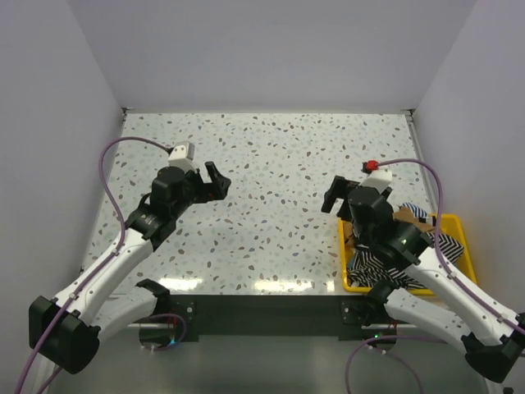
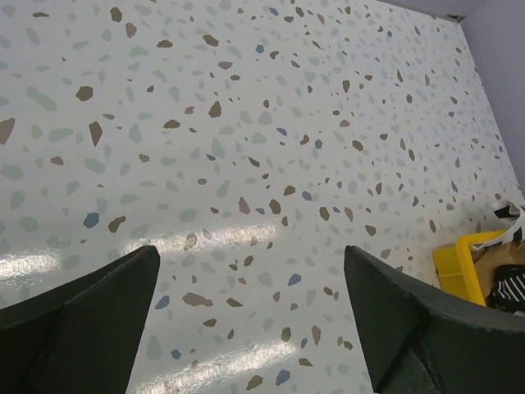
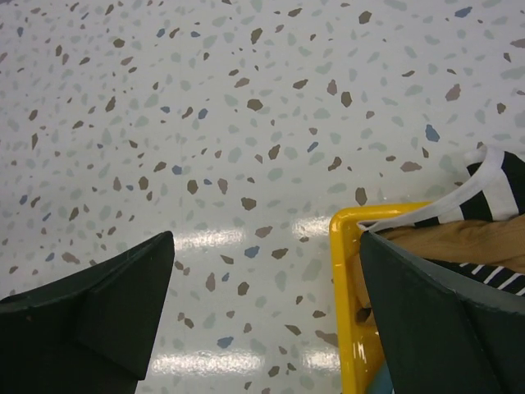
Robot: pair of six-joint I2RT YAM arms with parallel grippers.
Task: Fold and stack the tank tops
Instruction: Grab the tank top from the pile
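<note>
1. Tank tops [image 1: 373,267] lie heaped in the yellow bin [image 1: 460,223] at the table's [image 1: 279,156] right edge (striped and tan cloth show).
2. Left gripper [image 1: 217,182] hovers over the table, jaws spread, empty.
3. Right gripper [image 1: 335,197], jaws spread, hangs beside the bin; we judge it staged for pickup.

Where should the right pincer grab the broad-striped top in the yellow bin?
Pinch the white-edged fold of the broad-striped top where it reaches the rim of the yellow bin, coming down from above with the open right pincer. That edge sits exposed beside the tan-brown top, so it probably lifts free.
</note>
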